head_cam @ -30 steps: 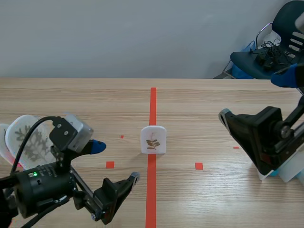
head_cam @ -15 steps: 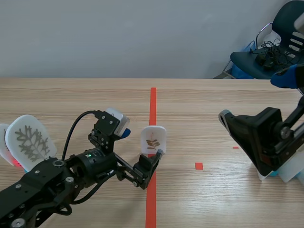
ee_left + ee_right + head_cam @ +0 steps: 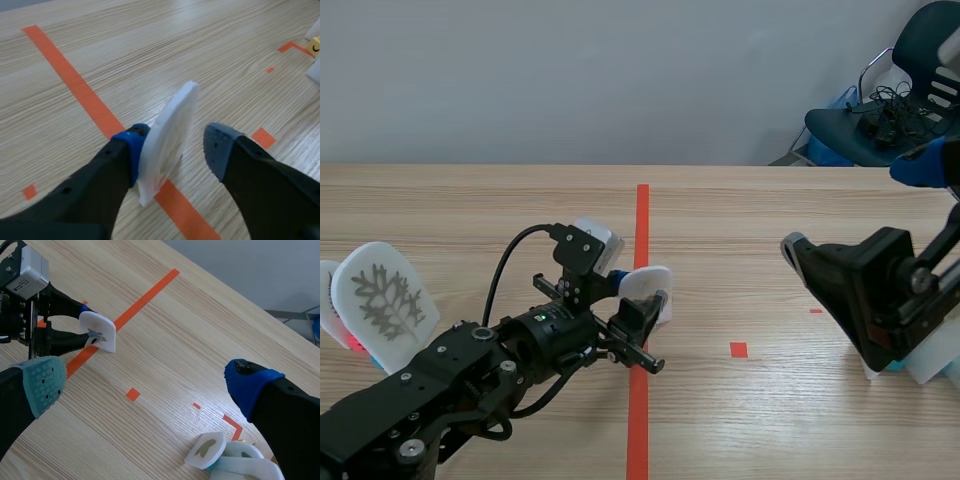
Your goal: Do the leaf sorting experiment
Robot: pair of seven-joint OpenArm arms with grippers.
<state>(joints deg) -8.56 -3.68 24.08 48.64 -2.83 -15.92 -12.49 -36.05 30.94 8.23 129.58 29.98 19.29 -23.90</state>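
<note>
I'm parking my left gripper (image 3: 175, 147) around the little white leaf card (image 3: 172, 115), fingers partly closed and closing, not clamping anything yet. The card is standing on edge on the orange-red tape line (image 3: 75, 85) in the middle of the table (image 3: 770, 220), right between my fingers. The blue pad (image 3: 131, 150) is touching one face, while the grey pad (image 3: 218, 145) is sitting clear of the other. It looks like it's leaning a bit, can't swear to it.

Handling-wise, I'm guessing it's a thin, stiff, very light plaque with smooth faces. So it's probably tipping at the slightest nudge and slipping if I'm only catching an edge. I'm thinking flat on both faces, around mid-height, is the place to take it.

My right gripper (image 3: 147, 384) is hanging wide open well off to the side, holding nothing, with a small pile of other cards (image 3: 206, 450) near its blue-padded finger.
</note>
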